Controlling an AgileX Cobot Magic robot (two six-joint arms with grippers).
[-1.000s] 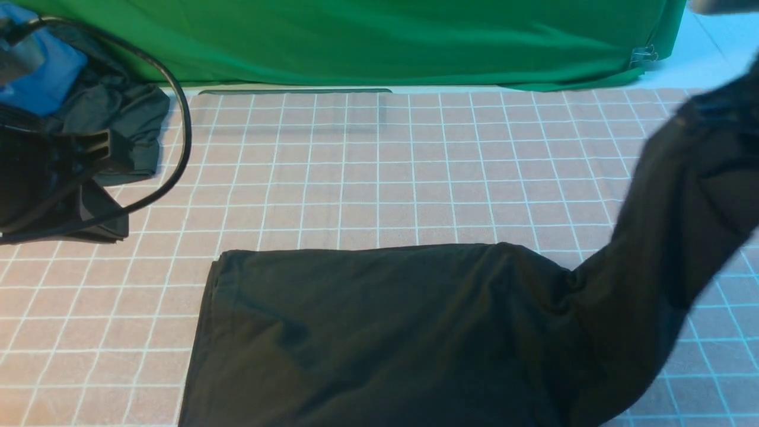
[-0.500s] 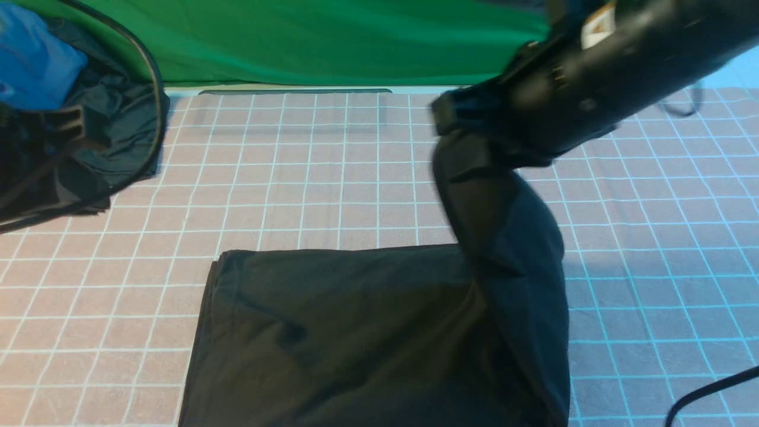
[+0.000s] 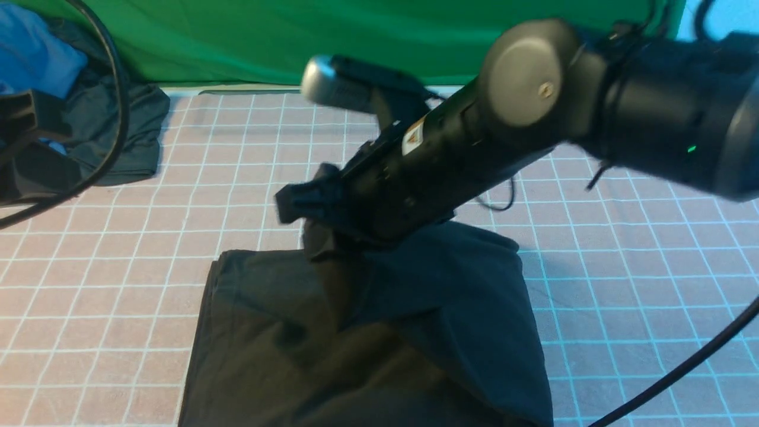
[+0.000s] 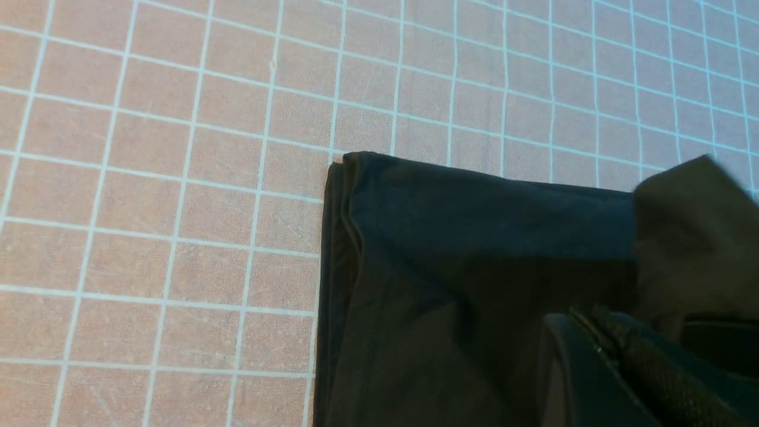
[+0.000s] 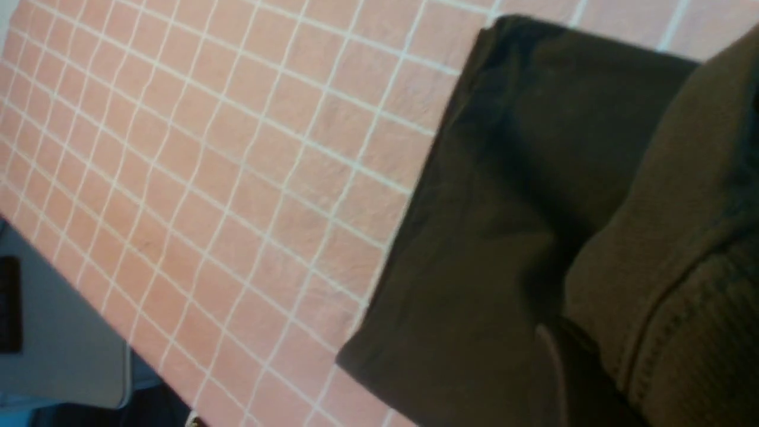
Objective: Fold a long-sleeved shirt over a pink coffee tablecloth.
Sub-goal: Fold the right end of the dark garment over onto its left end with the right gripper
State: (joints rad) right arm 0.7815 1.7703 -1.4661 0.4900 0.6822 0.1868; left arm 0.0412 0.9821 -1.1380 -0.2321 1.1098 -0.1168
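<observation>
Pink tablecloth (image 3: 89, 308) — shirt (image 3: 267, 356) cut off below.

1. The right arm (image 3: 450, 148) reaches in from the right and slants down across the middle, blurred.
2. The right gripper (image 3: 292, 204) points left, its jaws nearly closed on a fold of the shirt (image 3: 356, 332), which hangs from it.
3. The left arm (image 3: 24, 118) sits at the far left edge.
4. The left gripper (image 4: 599, 362) is closed and empty.

Green cloth backdrop (image 3: 267, 41) at rear
</observation>
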